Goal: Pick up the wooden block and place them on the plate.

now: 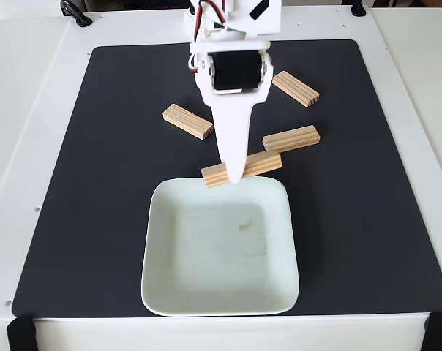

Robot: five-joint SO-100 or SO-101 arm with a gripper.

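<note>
Fixed view from above the table: a white arm reaches down from the top edge, and its gripper (236,174) points toward the near side. The long white finger (233,139) covers the middle of one wooden block (261,164), which sits just above the far rim of the plate (162,241). This block is lifted off the black mat (367,219), and the jaws are closed on it, though only one finger shows from this side.

The plate is a pale mint-white square dish with rounded corners, lying on the near half of the mat. No block is inside it; I see only a small dark mark (244,227) near its middle.

Three more blocks lie on the mat behind the plate, all apart from each other. One block (187,121) is to the left of the arm, another block (296,88) is far to the right near the arm's base, and a third block (291,138) is at the right, close to the covered one but not touching it.
</note>
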